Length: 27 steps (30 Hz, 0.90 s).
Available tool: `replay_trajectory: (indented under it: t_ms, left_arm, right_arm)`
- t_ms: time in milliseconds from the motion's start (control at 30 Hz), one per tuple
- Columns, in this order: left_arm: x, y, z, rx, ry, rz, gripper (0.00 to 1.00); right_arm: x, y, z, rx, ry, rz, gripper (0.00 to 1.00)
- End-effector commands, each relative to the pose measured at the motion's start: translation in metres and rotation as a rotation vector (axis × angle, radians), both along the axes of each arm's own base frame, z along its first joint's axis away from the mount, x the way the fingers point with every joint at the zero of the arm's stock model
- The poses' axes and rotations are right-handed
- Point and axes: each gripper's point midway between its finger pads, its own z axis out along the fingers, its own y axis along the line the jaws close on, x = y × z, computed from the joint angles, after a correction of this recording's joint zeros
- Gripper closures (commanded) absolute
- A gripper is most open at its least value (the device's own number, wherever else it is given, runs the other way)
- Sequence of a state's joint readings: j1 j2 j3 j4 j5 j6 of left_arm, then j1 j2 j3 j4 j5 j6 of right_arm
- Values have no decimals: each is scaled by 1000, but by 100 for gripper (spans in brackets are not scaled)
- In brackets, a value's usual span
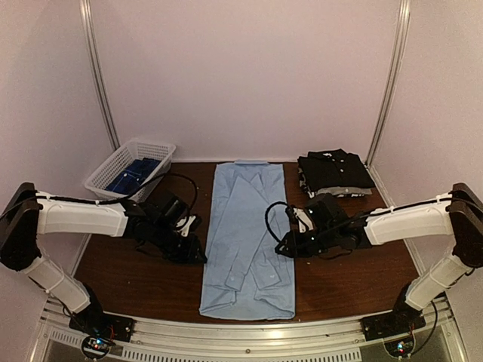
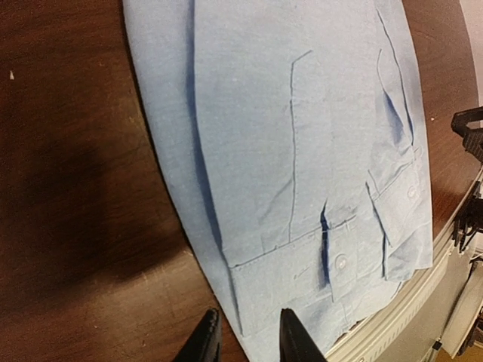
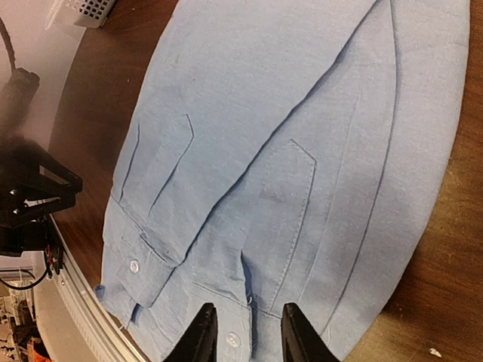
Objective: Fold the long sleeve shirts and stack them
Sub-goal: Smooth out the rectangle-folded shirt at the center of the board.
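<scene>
1. One light blue shirt (image 1: 245, 226) lies flat in the middle of the bench (image 1: 128, 279). Its collar is at the far end and its hem is near the front edge.
2. Both of its sleeves are folded inward over the body. Two buttoned cuffs lie side by side toward the hem.
3. One folded stack sits at the far right corner. A black shirt (image 1: 336, 167) is on top and a grey-and-white patterned layer (image 1: 304, 182) shows under it. How many garments lie beneath cannot be told.
4. One white mesh basket (image 1: 113, 162) stands at the far left corner, with dark blue cloth (image 1: 136, 173) inside it.
5. Two arms flank the spread shirt, one at each long edge.
6. The left fingers (image 2: 205, 339) are spread a little, with a narrow gap. They pinch nothing and hover over the shirt's left edge near a cuff.
7. The right fingers (image 3: 202, 335) are likewise slightly spread and bare. They are poised over the right side of the shirt beside a cuff button.
8. The bench is dark brown wood-grain, with a metal rail (image 1: 249, 332) along its near edge.
9. Pale walls (image 1: 241, 75) close in three sides, with two slim metal posts (image 1: 96, 75) running up the back corners.
</scene>
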<state>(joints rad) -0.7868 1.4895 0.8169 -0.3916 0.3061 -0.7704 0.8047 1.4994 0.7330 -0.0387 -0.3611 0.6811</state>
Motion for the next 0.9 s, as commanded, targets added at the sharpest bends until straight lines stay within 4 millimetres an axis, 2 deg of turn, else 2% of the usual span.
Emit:
replay_trajectory:
  t_ms: [0, 233, 400, 500, 633, 767, 867]
  left_arm:
    - [13, -16, 10, -56, -42, -28, 72]
    - [11, -11, 6, -47, -37, -7, 72]
    - [5, -5, 5, -52, -27, 13, 73]
    - [-1, 0, 2, -56, -14, 27, 73]
    - [-8, 7, -3, -57, -1, 43, 72]
    - [-14, 12, -6, -57, 6, 50, 72]
    - [-16, 15, -8, -56, 12, 54, 72]
  right_arm:
    - [38, 16, 35, 59, -101, -38, 69]
    - [111, 48, 69, 172, -182, -48, 70]
    - [161, 61, 66, 237, -178, -74, 71]
    - [184, 67, 53, 272, -158, -94, 71]
    - [211, 70, 26, 266, -128, -134, 73]
    - [227, 59, -8, 233, -81, -193, 73]
    - [231, 48, -22, 217, -49, -233, 73]
